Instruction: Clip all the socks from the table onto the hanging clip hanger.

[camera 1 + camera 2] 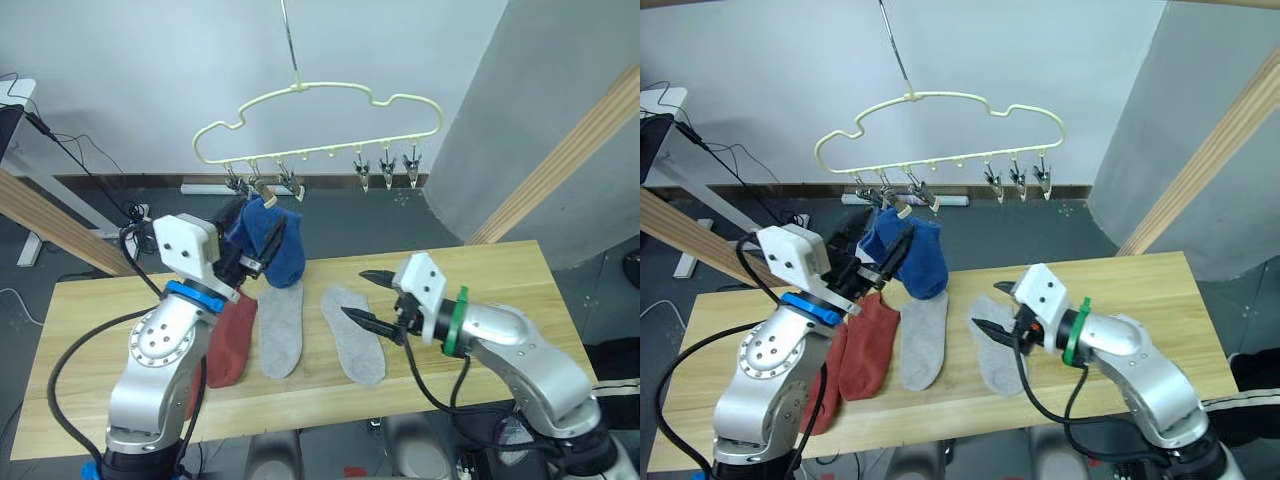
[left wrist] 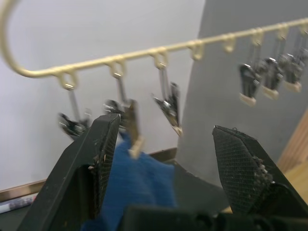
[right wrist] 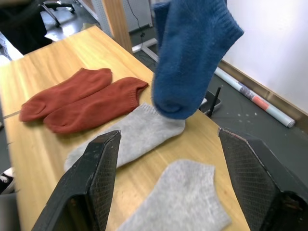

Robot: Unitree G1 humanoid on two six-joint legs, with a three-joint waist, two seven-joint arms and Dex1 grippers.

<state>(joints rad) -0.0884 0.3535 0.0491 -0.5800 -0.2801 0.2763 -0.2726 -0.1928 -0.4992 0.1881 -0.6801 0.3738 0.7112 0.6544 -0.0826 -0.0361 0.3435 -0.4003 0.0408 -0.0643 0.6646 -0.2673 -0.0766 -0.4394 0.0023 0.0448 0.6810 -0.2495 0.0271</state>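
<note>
The pale-yellow clip hanger (image 1: 320,100) hangs above the far edge of the table (image 1: 500,290). Two blue socks (image 1: 287,250) dangle from its leftmost clips (image 2: 129,122). My left gripper (image 1: 262,250) is open, raised right in front of the blue socks and just under those clips. On the table lie two grey socks (image 1: 282,325) (image 1: 355,345) and two rust-red socks (image 1: 872,345) (image 1: 830,375), the red ones partly behind my left arm. My right gripper (image 1: 355,293) hovers open and empty above the right grey sock.
Three free clips (image 1: 385,170) hang at the hanger's right end, and another free clip (image 2: 168,106) next to the blue socks. Slanted wooden beams (image 1: 570,150) (image 1: 50,225) flank the table. Cables (image 1: 100,160) lie on the floor behind.
</note>
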